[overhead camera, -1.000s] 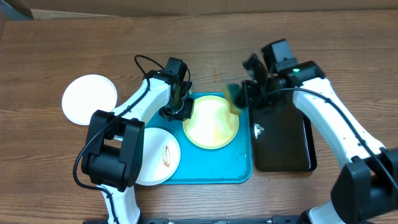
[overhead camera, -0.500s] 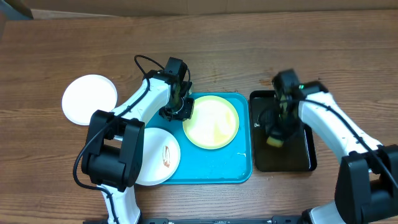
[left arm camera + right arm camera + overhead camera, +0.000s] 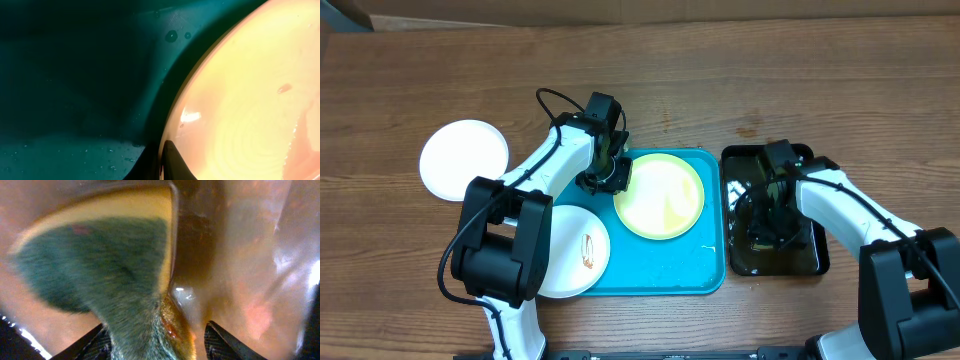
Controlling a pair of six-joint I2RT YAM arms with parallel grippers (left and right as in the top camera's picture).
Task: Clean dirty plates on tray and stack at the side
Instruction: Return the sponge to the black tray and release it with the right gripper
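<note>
The right gripper had swung off the lime-green plate into the black tray at 3 o'clock, fingers open around the sponge, so that wipe looked finished. The left gripper pinched the plate's 9 o'clock rim on the turquoise tray. A smeared white plate waited at 8 o'clock, close under the left arm.

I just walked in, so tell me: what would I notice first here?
The lime-green plate stands out in the turquoise tray, with the left fingers at its rim. Beside it, the right fingers stand open around a green-and-yellow sponge down in the glossy black tray.
</note>
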